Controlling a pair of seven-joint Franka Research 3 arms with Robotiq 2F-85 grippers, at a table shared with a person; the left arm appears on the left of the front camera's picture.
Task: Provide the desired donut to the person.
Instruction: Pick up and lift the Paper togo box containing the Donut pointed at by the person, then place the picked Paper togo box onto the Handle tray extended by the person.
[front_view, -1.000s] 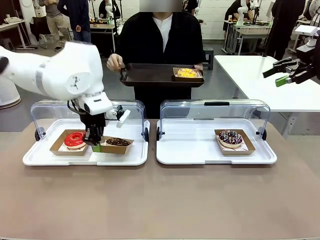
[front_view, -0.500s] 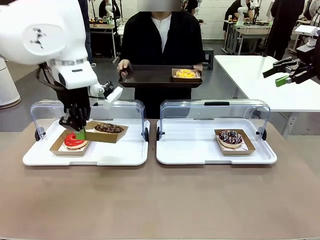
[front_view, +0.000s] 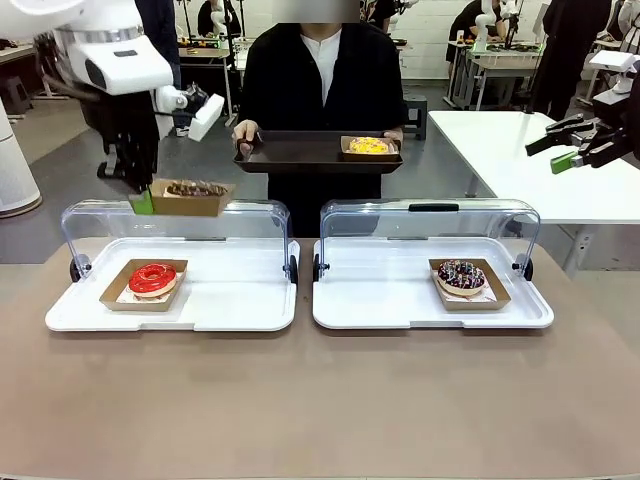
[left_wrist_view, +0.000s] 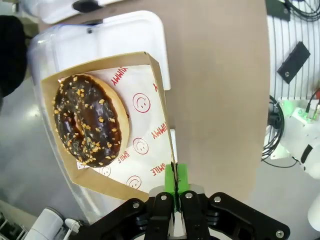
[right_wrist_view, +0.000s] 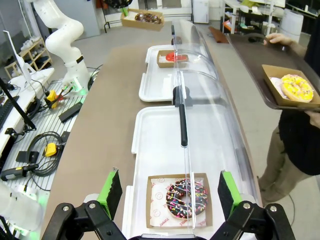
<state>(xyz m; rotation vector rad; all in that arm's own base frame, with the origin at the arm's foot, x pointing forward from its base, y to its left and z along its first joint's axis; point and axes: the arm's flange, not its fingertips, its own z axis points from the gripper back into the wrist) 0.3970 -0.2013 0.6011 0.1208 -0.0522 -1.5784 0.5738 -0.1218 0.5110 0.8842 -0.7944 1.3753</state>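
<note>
The left gripper (front_view: 143, 196) is raised above the far left corner of the left display tray (front_view: 240, 310), its green pads pinched together on the edge of a brown cardboard tray (front_view: 188, 203) that carries a chocolate donut (front_view: 194, 188) sprinkled with nut pieces. The left wrist view shows the same grip closely: the fingers (left_wrist_view: 178, 181) clamp the cardboard rim, and the chocolate donut (left_wrist_view: 90, 120) lies on smiley-printed paper inside it. A red glazed donut (front_view: 152, 279) in its own cardboard tray rests at the left end of the left display tray, under the opened clear lid (front_view: 175, 222). On the right display tray (front_view: 400, 300) sits a dark donut with coloured sprinkles (front_view: 461, 275), near its right end. The person (front_view: 322, 70) stands at the far side of the table (front_view: 320, 400), holding a dark serving tray (front_view: 300, 153) with both hands; a yellow donut (front_view: 369, 146) in cardboard lies at its right end. The right gripper (front_view: 574, 140) hangs well off to the right, beyond the table, with its jaws spread wide and nothing between them; its green pads (right_wrist_view: 113, 190) frame the sprinkled donut (right_wrist_view: 186, 198) below.
</note>
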